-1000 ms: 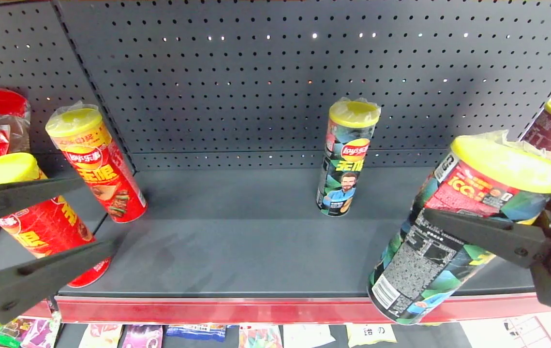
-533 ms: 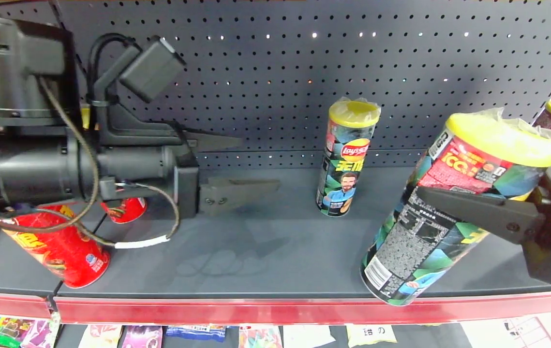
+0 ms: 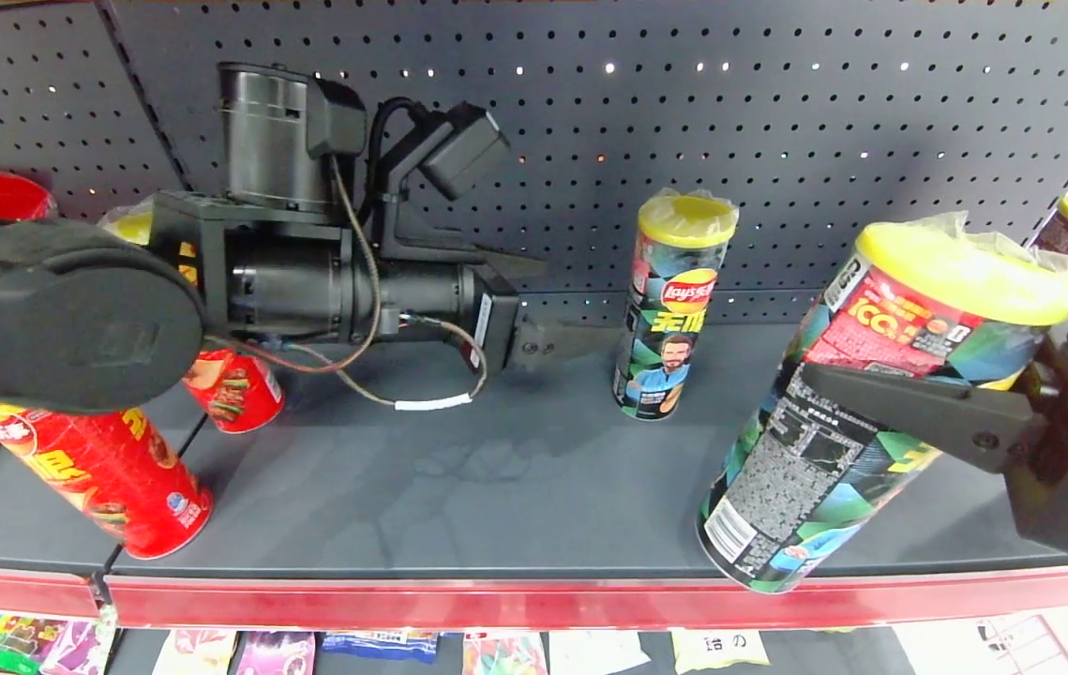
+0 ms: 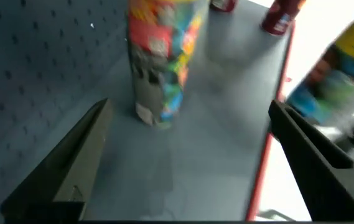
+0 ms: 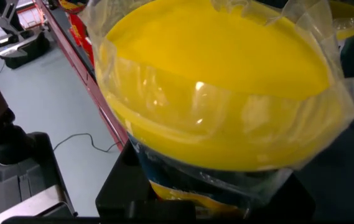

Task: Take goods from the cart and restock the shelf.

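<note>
Nearest you, at the right end of the red front lip (image 3: pixel 496 600), your right gripper (image 3: pixel 857 412) is clamped around the green-and-black chip canister (image 3: pixel 805 487), gripping it just under the yellow lid. That canister is not upright. Its long axis leans, with the lid up and to the right and the base down and to the left. The base hangs over the lip at the near edge and looks not yet seated on the shelf (image 3: pixel 458 487).

The relation that matters is this: the bare shelf floor lies farther in and to the left of the canister's base. So, as I judge it, you need to carry the base inward past the lip and bring the lid back over it before letting go. Release it at this lean and it would likely topple off the front.

Farther in, left of centre, your left gripper (image 4: pixel 190 109) sits low over the shelf with its jaws spread and nothing between them. It points right toward the matching canister (image 3: pixel 674 305), which stands upright near the pegboard back (image 3: pixel 777 141), just ahead of the fingers and apart from them.

The right arm carries the goods, so the placing is its job. Two red canisters (image 3: pixel 112 469) (image 3: pixel 233 389) stand close together at the left end.
</note>
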`<state>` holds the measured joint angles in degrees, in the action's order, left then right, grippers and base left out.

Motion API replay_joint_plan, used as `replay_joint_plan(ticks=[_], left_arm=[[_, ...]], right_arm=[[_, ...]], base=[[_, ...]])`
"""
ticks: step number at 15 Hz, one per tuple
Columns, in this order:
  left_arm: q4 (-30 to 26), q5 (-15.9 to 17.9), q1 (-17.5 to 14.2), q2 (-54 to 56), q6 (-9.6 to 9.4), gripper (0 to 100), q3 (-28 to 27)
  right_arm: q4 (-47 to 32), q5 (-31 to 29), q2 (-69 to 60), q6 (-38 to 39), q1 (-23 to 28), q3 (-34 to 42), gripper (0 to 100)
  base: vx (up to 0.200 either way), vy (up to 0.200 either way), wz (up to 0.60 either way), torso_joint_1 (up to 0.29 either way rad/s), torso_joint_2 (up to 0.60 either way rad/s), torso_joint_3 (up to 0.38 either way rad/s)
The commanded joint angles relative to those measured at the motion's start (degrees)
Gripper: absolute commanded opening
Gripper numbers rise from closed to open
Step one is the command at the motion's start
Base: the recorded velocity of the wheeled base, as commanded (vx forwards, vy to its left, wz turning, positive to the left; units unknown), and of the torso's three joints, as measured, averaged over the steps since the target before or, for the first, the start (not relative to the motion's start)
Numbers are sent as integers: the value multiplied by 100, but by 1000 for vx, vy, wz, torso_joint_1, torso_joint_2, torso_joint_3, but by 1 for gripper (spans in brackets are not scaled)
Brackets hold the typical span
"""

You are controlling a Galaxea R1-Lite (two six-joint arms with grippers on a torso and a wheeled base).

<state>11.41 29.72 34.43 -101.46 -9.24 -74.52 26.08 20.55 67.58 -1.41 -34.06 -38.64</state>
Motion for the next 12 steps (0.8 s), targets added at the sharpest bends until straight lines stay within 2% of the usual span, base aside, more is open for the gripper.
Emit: replay_joint_plan(ticks=[1,4,9,12], left_arm=[[10,-1,11,-638,-43,100,-572],[2,-1,47,-1033,-43,100,-1152],[-16,-19,266,-1429,-43,100,-1592],[-16,-177,266,-1719,-43,100,-1996]], right_arm=[[3,1,9,1,5,6,0],[12,1,9,1,40,15,0],[12,1,18,10,75,15,0],[12,10,18,10,75,15,0]], base=[[0,0,0,0,0,0],[0,0,0,0,0,0],[0,0,0,0,0,0],[0,0,0,0,0,0]])
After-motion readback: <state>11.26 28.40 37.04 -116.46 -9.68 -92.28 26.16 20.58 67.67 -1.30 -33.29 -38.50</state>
